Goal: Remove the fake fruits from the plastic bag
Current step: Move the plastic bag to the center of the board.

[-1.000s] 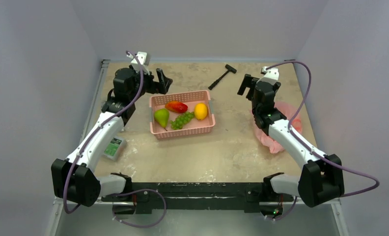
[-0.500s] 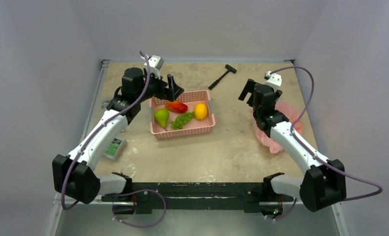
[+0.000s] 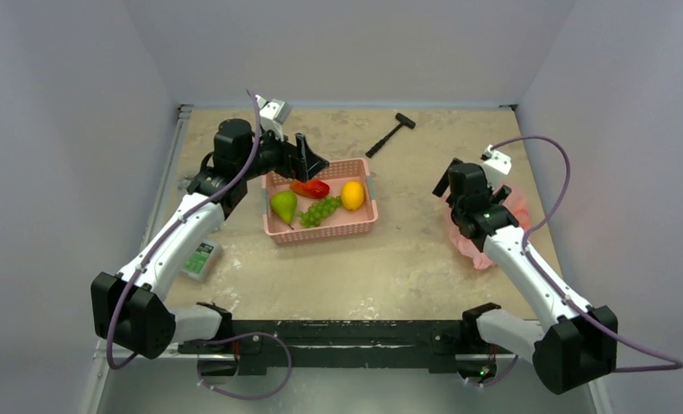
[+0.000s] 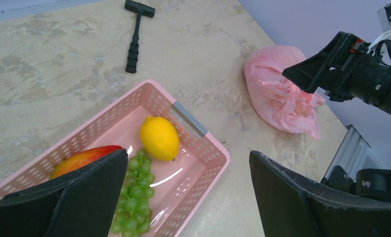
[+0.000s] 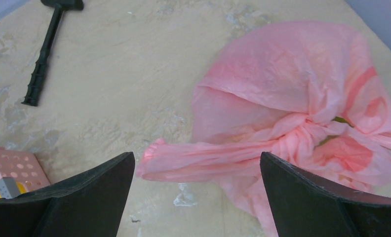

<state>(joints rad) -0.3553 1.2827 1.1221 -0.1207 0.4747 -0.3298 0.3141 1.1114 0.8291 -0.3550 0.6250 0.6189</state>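
The bench [image 3: 407,259] carries a pink slotted basket [image 3: 325,231] a little left of its middle. The left arm [image 3: 178,237] reaches up along the basket's left side, and the right arm [image 3: 515,259] lies well to the basket's right. The bag [image 5: 282,84], about the basket's size, lies crumpled on the bench well apart from the basket on its right. Its mouth is twisted shut, and one handle is drawn out flat toward the basket. A reddish round shape with a dark green bit shows through the film on the side away from the basket, though I cannot tell which fruit it is. The left tool [image 4: 188,153] hangs over the basket's far left corner with its fingers spread wide and nothing between them. The right tool [image 5: 197,155] hangs right of the basket, over the edge of the bag that faces the basket. It too is spread wide and grips nothing, with the handle lying below the gap. Inside the basket, the pear [image 3: 284,205] stands at the left and the grapes [image 3: 319,210] lie in the middle beside it. The red fruit [image 3: 310,187] lies toward the far wall, and the yellow fruit [image 4: 159,138] sits at the right end, just beside the grapes. A black hammer [image 3: 390,134] lies beyond the basket's far right corner. A small green packet [image 3: 200,259] lies off the basket's near left corner.
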